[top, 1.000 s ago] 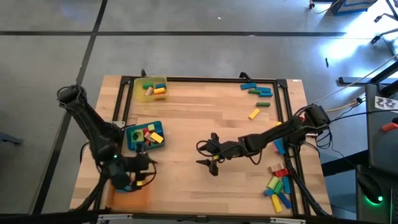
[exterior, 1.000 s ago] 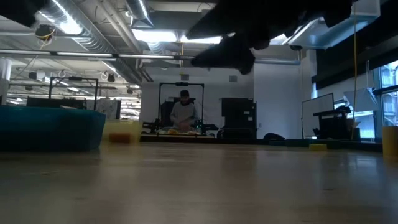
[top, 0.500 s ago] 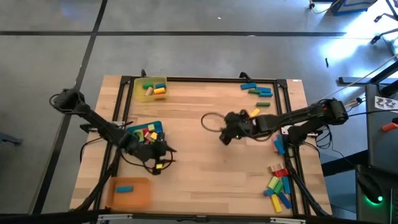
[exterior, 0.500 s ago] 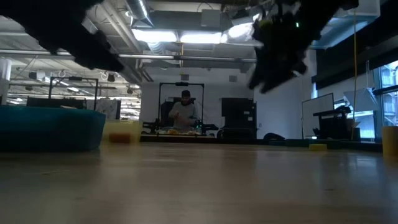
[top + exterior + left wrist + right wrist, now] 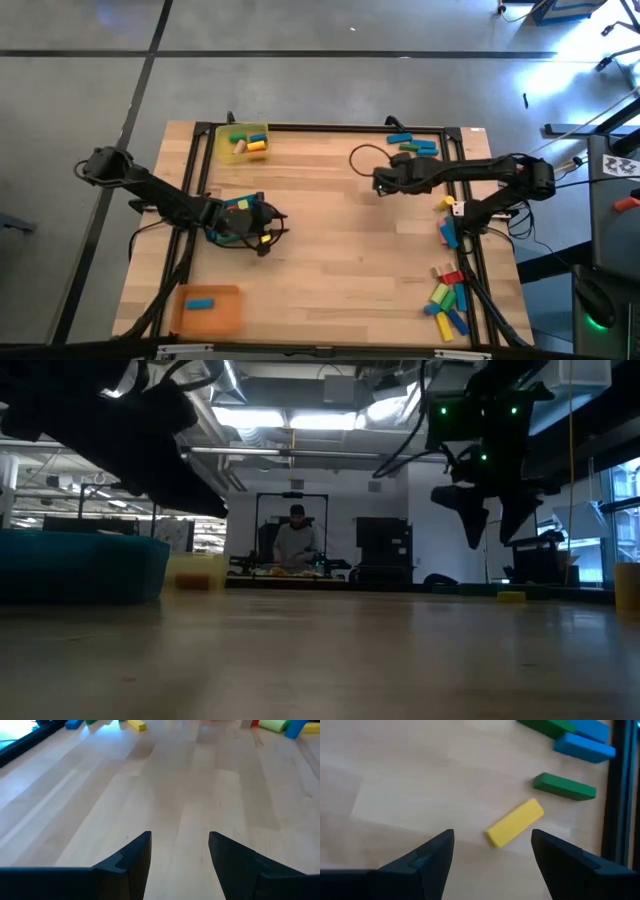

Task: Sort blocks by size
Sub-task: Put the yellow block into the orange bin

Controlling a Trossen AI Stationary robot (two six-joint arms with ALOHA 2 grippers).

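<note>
The right gripper point(image 5: 492, 852) hangs over the table point(image 5: 330, 250) near its far right corner, jaws open and empty. A yellow block point(image 5: 515, 822) lies flat just ahead of the jaws, beside green and blue blocks point(image 5: 564, 786). The left gripper point(image 5: 179, 851), jaws open and empty, hovers by the blue tray point(image 5: 214, 235).

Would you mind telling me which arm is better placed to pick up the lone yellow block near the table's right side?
The right. Its open gripper hangs just short of the yellow block, which lies between its fingers in the wrist view. The left gripper, also open, is across the table by the blue tray.
</note>
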